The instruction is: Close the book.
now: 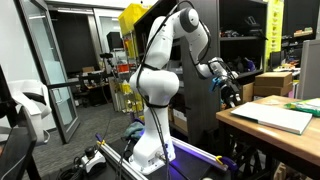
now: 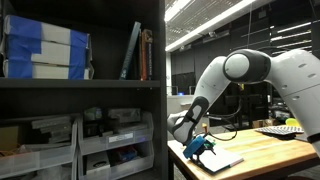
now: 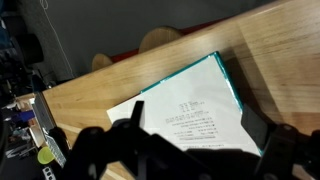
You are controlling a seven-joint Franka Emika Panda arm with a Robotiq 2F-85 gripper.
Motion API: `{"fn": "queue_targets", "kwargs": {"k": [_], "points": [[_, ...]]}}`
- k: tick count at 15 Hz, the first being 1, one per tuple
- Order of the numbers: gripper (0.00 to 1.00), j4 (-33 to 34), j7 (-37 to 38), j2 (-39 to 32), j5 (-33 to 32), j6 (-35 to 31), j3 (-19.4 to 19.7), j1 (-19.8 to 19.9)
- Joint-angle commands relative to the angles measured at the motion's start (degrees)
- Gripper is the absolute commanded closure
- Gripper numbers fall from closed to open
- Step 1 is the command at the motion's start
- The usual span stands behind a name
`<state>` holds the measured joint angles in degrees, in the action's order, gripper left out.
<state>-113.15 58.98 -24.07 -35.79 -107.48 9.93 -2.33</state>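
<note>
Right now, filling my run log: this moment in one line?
gripper: open, empty | book: page showing, flat on wooden table | closing: not started

In an exterior view my tool (image 1: 229,93) hangs at the wooden counter's (image 1: 250,130) edge, near the book (image 1: 276,117), which lies flat with its pale pages up.

We read no text for certain. Wrist view: the book (image 3: 195,105) lies open, its page carrying several lines of dark print, too blurred to read. Exterior view: a yellow strip (image 1: 274,25) bears dark marks, too small to read.
</note>
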Motion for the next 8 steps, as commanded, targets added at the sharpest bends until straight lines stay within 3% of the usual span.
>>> {"fn": "queue_targets", "kwargs": {"k": [1,8], "points": [[0.0,0.3,2.0,0.1,-1.5,1.9,-0.5,-1.0],[0.0,1.5,0.7,-1.0,0.2,2.8,-2.2,-0.7]]}}
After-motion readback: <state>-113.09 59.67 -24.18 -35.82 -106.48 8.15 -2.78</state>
